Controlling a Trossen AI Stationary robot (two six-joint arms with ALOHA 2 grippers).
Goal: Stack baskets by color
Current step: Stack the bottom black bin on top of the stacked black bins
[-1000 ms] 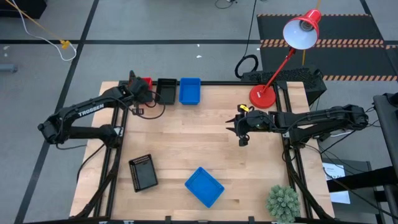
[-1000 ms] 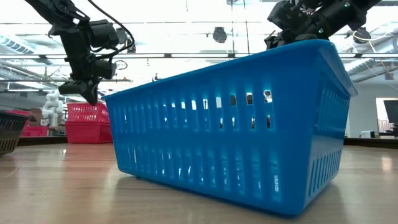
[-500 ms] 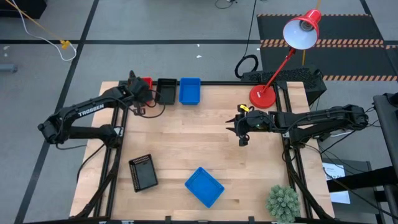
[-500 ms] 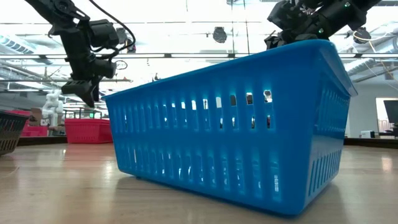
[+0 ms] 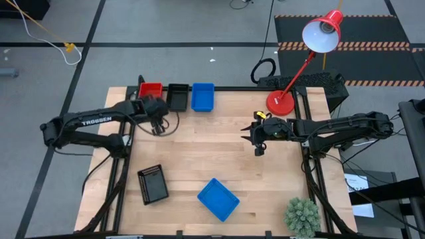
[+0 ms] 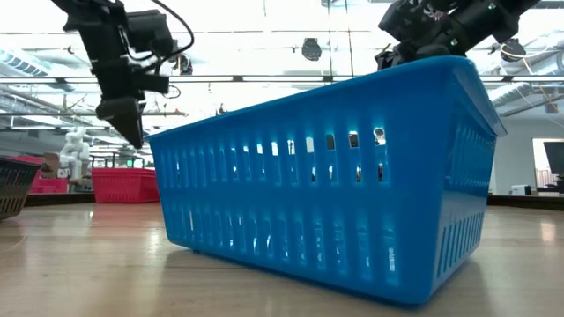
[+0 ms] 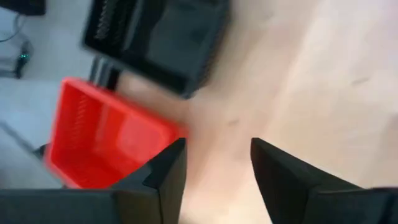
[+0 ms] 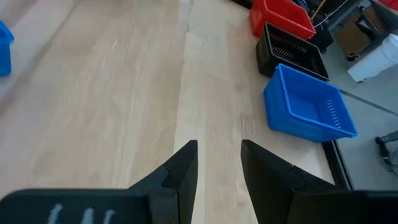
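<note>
Baskets lined up and scattered across a wooden table

At far edge: red basket, black basket, blue basket side by side. Left gripper just beside red one, fingers parted, empty. Nearer: lone black basket, lone blue basket. Right gripper mid-table, fingers slightly apart, empty

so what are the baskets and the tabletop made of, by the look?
Blue basket: likely moulded plastic, slightly glossy; thin slotted walls let light through. Red basket and black basket appear the same. Tabletop: light wood, slightly glossy, with visible plank seams and grain.
</note>
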